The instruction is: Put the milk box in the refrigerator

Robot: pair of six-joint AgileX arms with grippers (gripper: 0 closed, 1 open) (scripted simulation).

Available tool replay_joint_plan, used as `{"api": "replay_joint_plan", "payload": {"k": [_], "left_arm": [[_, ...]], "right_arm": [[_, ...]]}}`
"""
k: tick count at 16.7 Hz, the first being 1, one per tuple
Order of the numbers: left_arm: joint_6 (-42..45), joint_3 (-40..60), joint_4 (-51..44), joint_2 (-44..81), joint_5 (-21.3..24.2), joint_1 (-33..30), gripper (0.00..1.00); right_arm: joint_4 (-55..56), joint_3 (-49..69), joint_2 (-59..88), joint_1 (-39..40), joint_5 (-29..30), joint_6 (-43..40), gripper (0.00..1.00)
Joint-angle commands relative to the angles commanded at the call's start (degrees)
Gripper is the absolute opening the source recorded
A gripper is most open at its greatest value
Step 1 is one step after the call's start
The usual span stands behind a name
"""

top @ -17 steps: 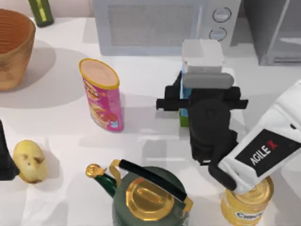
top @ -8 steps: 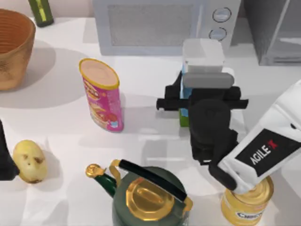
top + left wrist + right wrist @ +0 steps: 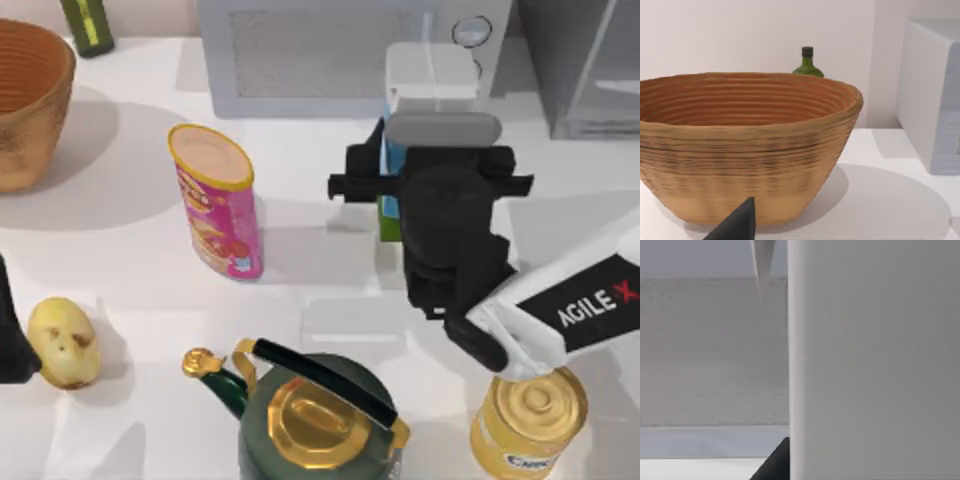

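Milk box (image 3: 431, 75) in grip, not yet in the refrigerator (image 3: 585, 65).
Left gripper (image 3: 10, 340) is idling at nine o'clock, jaw state impossible to tell. The right gripper (image 3: 432, 185), centre-right, is pinching the carton just in front of the microwave (image 3: 320, 50); whether it is clear of the table (image 3: 120, 250) is uncertain. Carrying toward two o'clock and placing inside are remaining.

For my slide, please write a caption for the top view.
Right gripper holds the milk box before the microwave.
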Motion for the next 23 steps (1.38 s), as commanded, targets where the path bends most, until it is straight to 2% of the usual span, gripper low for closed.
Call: {"api": "replay_joint_plan", "payload": {"k": [8,16,20,23], "left_arm": [[0.0,0.0,0.0,0.0,0.0,0.0,1.00],[0.0,0.0,0.0,0.0,0.0,0.0,1.00],[0.0,0.0,0.0,0.0,0.0,0.0,1.00],[0.0,0.0,0.0,0.0,0.0,0.0,1.00]], "right_arm": [[-21.1,5.1,-16.1,0.1,-0.2,0.1,0.00],[-24.0,5.0,-18.3,-0.4,-0.7,0.0,0.00],[-28.6,-2.7,-25.7,-5.3,-5.5,-1.8,0.00],[-32.9,-11.7,-36.6,-10.2,-12.1,-2.8,0.00]]}}
